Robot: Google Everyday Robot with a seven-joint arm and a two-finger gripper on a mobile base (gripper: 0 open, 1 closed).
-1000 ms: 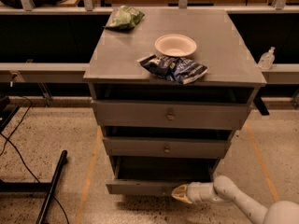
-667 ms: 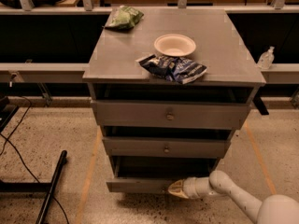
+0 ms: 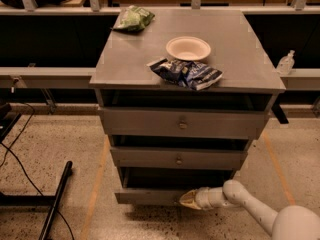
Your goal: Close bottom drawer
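The bottom drawer is the lowest, slimmest grey front of the cabinet. It stands pulled out a little, with a dark gap above it. My gripper comes in from the lower right on a white arm and its yellowish tip rests against the middle of the drawer front, covering the knob. The middle drawer and the tall top drawer with its brass knob sit above, each slightly proud of the frame.
On the cabinet top lie a white bowl, a blue chip bag and a green bag. A black stand leg and cables lie on the floor at left. A sanitizer bottle stands on the rail at right.
My gripper has moved left along the bottom drawer front, toward its middle. The drawer has moved in a little.
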